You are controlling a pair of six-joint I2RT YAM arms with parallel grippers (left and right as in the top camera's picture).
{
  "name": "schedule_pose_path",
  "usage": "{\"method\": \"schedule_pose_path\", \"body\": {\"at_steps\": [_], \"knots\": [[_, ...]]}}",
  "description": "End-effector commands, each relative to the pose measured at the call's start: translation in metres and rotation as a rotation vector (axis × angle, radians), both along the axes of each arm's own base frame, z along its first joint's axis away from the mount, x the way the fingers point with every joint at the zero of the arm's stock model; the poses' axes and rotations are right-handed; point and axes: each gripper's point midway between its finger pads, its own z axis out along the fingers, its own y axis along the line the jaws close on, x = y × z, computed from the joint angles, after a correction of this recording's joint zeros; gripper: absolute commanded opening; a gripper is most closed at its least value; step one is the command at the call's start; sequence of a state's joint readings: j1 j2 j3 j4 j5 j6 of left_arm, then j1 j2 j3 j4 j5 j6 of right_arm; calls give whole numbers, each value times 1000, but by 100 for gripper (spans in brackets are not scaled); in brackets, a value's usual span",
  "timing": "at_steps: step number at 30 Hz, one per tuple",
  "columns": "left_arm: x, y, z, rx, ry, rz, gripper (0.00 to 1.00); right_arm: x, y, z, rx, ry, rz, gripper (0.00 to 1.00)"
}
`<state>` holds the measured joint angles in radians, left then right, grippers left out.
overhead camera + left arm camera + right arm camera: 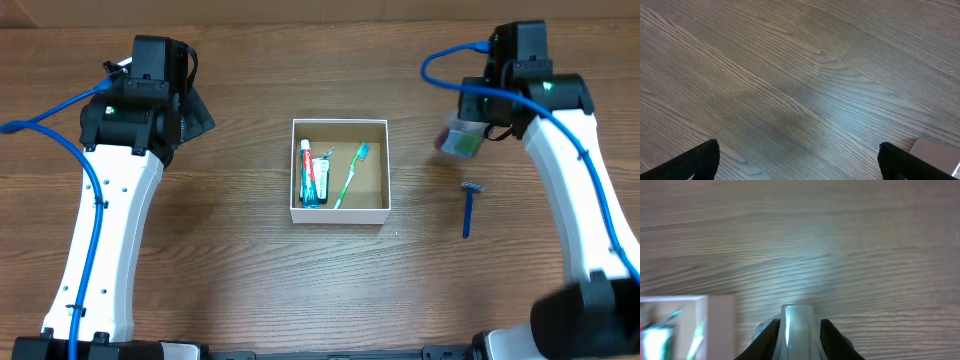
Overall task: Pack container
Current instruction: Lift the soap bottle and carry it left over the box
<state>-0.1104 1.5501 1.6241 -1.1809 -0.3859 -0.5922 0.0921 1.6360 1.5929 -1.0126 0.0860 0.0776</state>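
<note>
The container is a shallow square cardboard box with white walls and a brown inside, at the table's middle. It holds a toothpaste tube, a small dark tube and a green toothbrush. My right gripper is shut on a small clear bottle with a green label, held above the table to the right of the box. In the right wrist view the bottle's clear cap sits between the fingers and the box edge shows at lower left. My left gripper is open and empty over bare wood.
A blue razor lies on the table right of the box, below the right gripper. The left arm stands at the far left, well away from the box. A box corner shows at the lower right of the left wrist view.
</note>
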Motion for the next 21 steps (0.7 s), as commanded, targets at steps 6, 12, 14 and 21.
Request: {"method": "schedule_pose_path", "body": {"at_steps": [6, 12, 14, 21], "knots": [[1, 0, 5, 9, -10, -17, 100, -43, 84, 95, 52, -232, 221, 26], [1, 0, 5, 9, -10, -17, 100, -53, 135, 97, 76, -251, 339, 25], [1, 0, 5, 9, -10, -17, 100, -48, 141, 93, 84, -250, 335, 25], [1, 0, 5, 9, -10, -17, 100, -23, 156, 61, 87, -200, 325, 25]]}}
